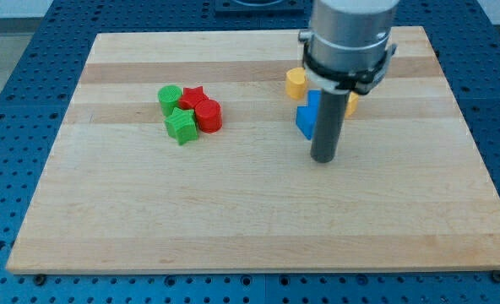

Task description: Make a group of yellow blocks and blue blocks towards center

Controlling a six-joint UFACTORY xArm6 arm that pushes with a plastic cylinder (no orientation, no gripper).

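Observation:
My tip [323, 159] rests on the wooden board [233, 219], right of centre. A blue block [306, 119] sits just above and left of the tip, partly hidden behind the rod; its shape is unclear. A yellow cylinder-like block [296, 82] lies further up, left of the rod. Another yellow block [351, 103] peeks out on the rod's right side, mostly hidden. The arm's wide grey body [351, 38] covers the area above these blocks, so anything behind it is hidden.
At the view's left of centre is a tight cluster: a green cylinder [170, 99], a green star [181, 126], a red star [194, 97] and a red cylinder [209, 116]. The board lies on a blue perforated table [13, 101].

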